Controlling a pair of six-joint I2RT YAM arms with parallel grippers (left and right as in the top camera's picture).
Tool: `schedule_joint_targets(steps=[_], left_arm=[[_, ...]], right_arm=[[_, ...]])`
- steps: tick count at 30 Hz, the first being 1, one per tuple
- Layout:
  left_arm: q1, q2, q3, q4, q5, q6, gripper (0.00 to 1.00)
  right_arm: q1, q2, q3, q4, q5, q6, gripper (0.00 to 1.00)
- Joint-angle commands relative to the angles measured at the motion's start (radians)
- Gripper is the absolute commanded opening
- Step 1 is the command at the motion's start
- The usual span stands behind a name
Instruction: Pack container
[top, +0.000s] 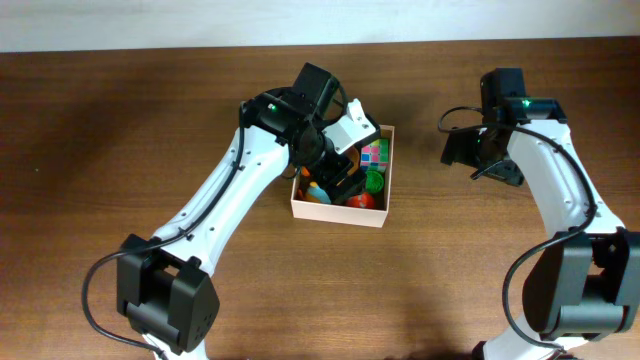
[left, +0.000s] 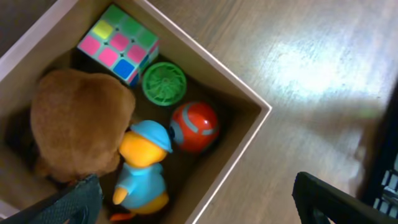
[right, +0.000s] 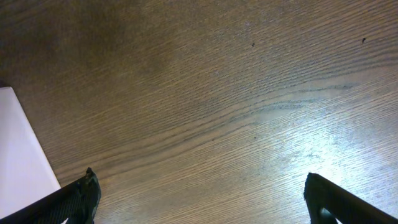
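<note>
The container (top: 386, 170) sits mid-table, a shallow square box with white walls and a tan inside (left: 211, 59). In it lie a brown plush (left: 78, 121), a colourful cube (left: 118, 42), a green disc (left: 164, 83), a red ball (left: 194, 126) and a yellow duck in blue (left: 144, 168). My left gripper (left: 199, 202) hangs open over the box, one finger (left: 74, 202) beside the plush and duck, the other out over the table. It holds nothing. My right gripper (right: 205, 199) stands open and empty above bare wood, right of the box (top: 480, 150).
The brown wooden table (top: 120, 120) spreads around the box. A white wall of the container (right: 18, 155) shows at the left edge of the right wrist view. Both arms' bases stand at the near table edge.
</note>
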Motion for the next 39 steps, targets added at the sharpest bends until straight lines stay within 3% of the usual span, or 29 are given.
schedule_joint_targets(steps=[1, 6, 11, 19, 24, 39], left_arm=[[0.010, -0.017, 0.002, 0.018, -0.089, -0.037, 0.99], [0.066, -0.020, 0.046, 0.035, -0.279, -0.256, 0.99], [0.188, -0.052, 0.100, 0.037, -0.386, -0.401, 0.99], [0.411, -0.067, 0.108, 0.016, -0.496, -0.416, 0.99], [0.522, -0.067, 0.108, -0.022, -0.468, -0.415, 0.99], [0.555, -0.067, 0.108, -0.026, -0.470, -0.415, 0.99]], right_arm=[[-0.004, 0.000, -0.005, 0.000, 0.001, 0.009, 0.99], [-0.004, 0.000, -0.005, 0.000, 0.001, 0.009, 0.99], [-0.004, 0.000, -0.005, 0.000, 0.001, 0.009, 0.99], [-0.004, 0.000, -0.005, 0.000, 0.002, 0.009, 0.99], [-0.004, 0.000, -0.005, 0.000, 0.001, 0.009, 0.99], [-0.004, 0.000, -0.005, 0.000, 0.001, 0.009, 0.99]])
